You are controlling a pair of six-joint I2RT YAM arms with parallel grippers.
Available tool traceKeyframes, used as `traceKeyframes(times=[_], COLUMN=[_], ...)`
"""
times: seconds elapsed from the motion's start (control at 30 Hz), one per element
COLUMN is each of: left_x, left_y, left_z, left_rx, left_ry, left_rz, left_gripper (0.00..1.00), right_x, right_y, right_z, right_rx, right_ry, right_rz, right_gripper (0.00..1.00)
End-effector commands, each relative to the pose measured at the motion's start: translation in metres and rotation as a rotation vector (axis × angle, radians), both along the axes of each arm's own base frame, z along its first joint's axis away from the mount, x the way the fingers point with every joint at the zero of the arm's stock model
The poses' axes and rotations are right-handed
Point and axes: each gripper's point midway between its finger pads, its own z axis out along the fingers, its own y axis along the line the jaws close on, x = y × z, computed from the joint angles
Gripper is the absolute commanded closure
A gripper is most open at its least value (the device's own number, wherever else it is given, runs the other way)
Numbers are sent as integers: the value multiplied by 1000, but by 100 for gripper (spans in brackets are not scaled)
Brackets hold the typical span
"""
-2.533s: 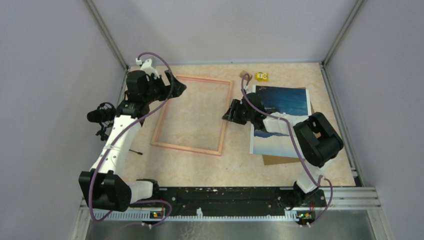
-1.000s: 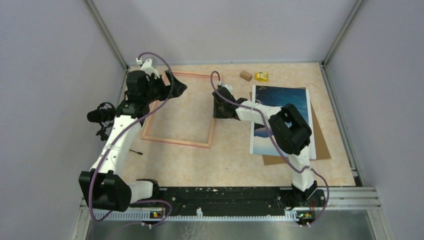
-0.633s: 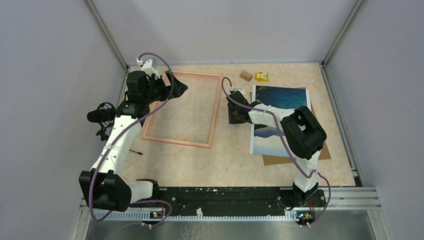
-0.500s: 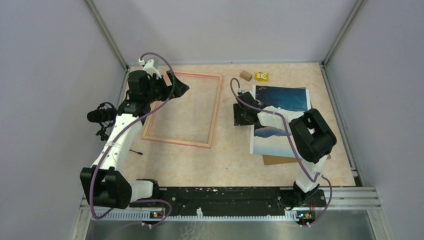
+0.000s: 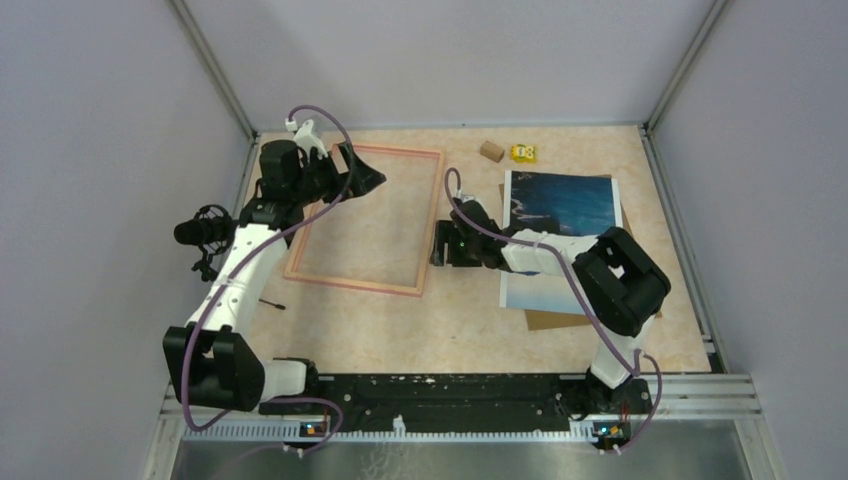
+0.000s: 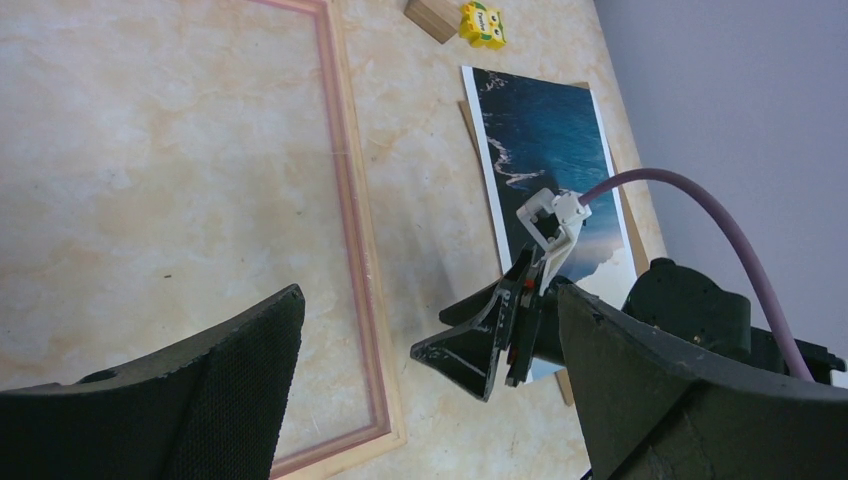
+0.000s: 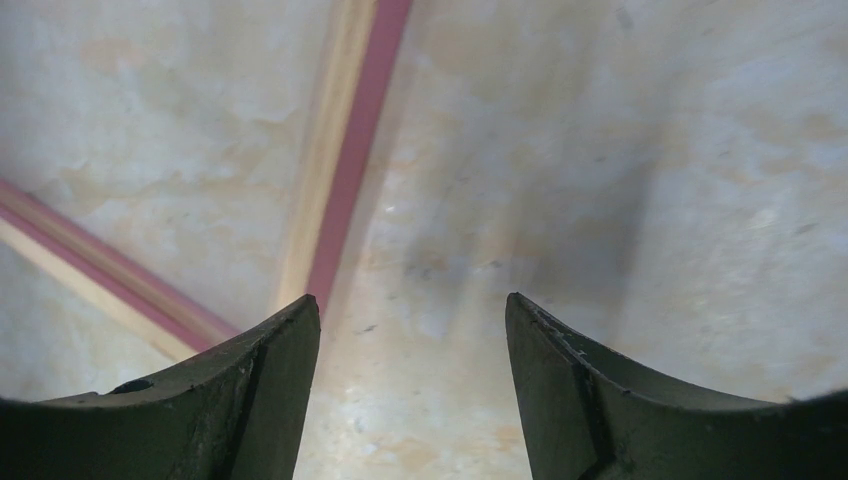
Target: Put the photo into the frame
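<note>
Here, label on yellow block (image 6: 482, 24) unreadable; photo (image 5: 565, 200) apart from frame (image 5: 352, 284).

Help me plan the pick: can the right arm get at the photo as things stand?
Probably yes. The photo lies flat and uncovered just right of the open, empty right hand, which hangs by the frame; only that arm's own forearm crosses over it.

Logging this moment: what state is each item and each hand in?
frame: flat on the table, empty.
photo: face up on the backing board, outside the frame.
backing board: flat, mostly covered by the photo.
left hand: open, empty, above the frame's far left part.
right hand: open, empty, just right of the frame's right rail.
</note>
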Motion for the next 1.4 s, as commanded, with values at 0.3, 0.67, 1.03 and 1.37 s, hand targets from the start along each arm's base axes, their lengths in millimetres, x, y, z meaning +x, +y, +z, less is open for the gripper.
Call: traceKeyframes(times=[0.3,0.67,1.03,1.37], left_x=[18,21,29,-5], left_y=[10,15,18,16], left_z=[-20,-21,-41,-118], left_rx=[56,89,132,144], left_ry=[26,18,59,242], left_rz=[50,72,81,207], left_gripper=[2,1,2,2], right_x=[-19,-36,-78,-103], right_y=[35,-6,-83,-137], right_z=[-5,-39,-63,-39], right_rx=[-178,-316,-374,-340], right_ry=[-14,30,83,72], right_rz=[-61,-132,-209,-175], right_gripper=[38,42,43,41])
